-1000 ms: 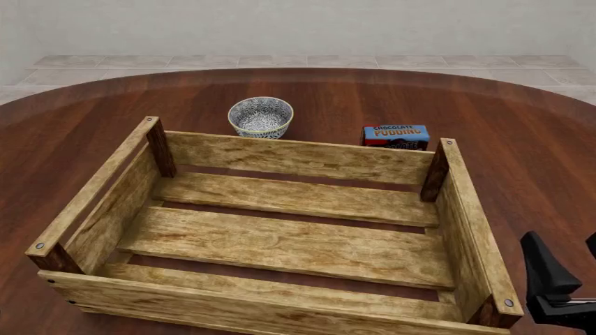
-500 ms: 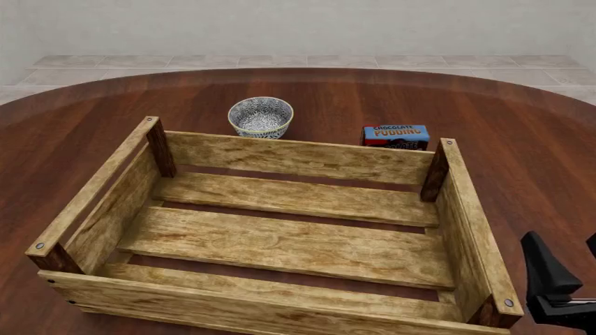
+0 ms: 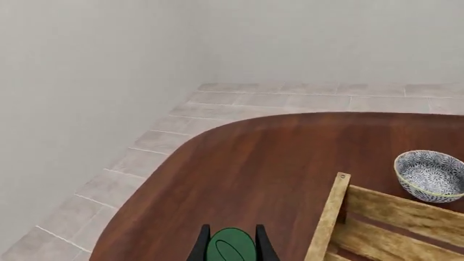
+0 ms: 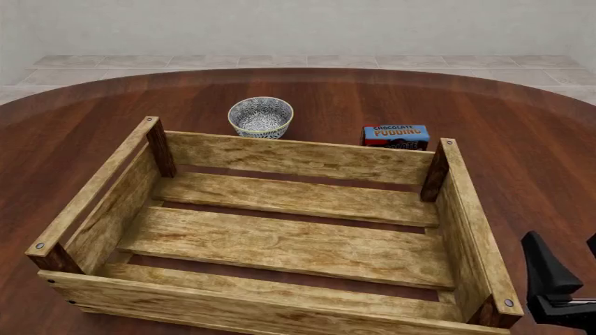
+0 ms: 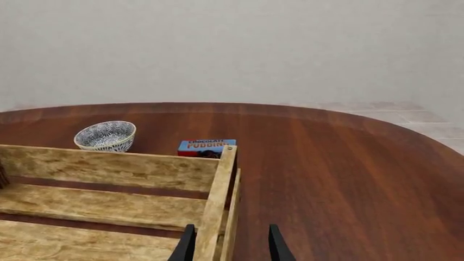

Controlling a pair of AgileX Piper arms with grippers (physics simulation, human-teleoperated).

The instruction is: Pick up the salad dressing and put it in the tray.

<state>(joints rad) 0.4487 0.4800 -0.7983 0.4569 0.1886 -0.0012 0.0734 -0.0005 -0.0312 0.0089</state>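
Left gripper (image 3: 230,251): jaws clamped on salad dressing (image 3: 230,247) cap.
Right gripper (image 5: 228,244): jaws apart, beside tray (image 4: 279,157) wall.

A large round worktop (image 4: 326,91) of dark reddish-brown polished wood fills most of the scene, its grain running near to far, with a soft sheen across the far part. Beyond its curved far edge lies a floor (image 4: 279,61) of pale beige square tiles with thin grout lines. A plain off-white wall (image 4: 298,24) rises behind the floor. Lighting is even and soft.
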